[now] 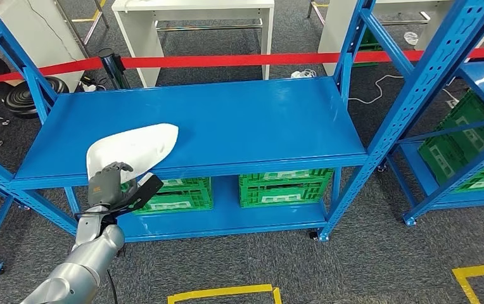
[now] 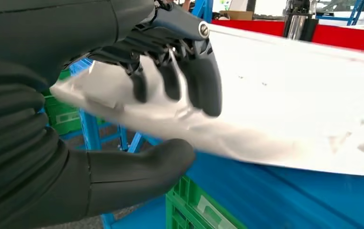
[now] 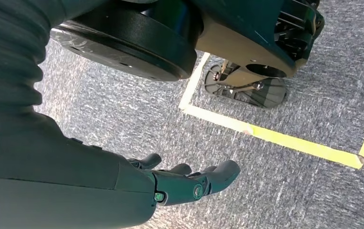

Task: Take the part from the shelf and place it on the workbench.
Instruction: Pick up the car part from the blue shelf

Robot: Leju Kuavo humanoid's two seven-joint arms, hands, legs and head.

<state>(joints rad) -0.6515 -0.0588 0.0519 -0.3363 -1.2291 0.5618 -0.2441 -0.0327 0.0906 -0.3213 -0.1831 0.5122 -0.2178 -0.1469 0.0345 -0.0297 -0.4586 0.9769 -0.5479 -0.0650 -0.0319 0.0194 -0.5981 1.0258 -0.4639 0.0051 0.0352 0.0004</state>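
White part (image 1: 139, 147), plain and glossy, at front-left edge of shelf. Blue shelf (image 1: 227, 120), top deck with pale sheen; uprights same blue. Green crates (image 1: 284, 187), lattice-walled, on lower deck; more green crates (image 1: 461, 145) in right-hand rack. Red barrier tape (image 1: 227, 61) behind shelf. Grey speckled carpet (image 1: 366, 266) with yellow tape lines (image 1: 223, 293). Dark grey left hand (image 1: 105, 183) on silver arm (image 1: 81, 266). Dark grey right hand (image 3: 185, 183). White tables (image 1: 195, 25) beyond.

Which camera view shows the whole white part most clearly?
The head view: the white part appears whole, on the blue shelf, gripped by the left hand. The left wrist view gives a blurred close-up; the right wrist view faces the floor.
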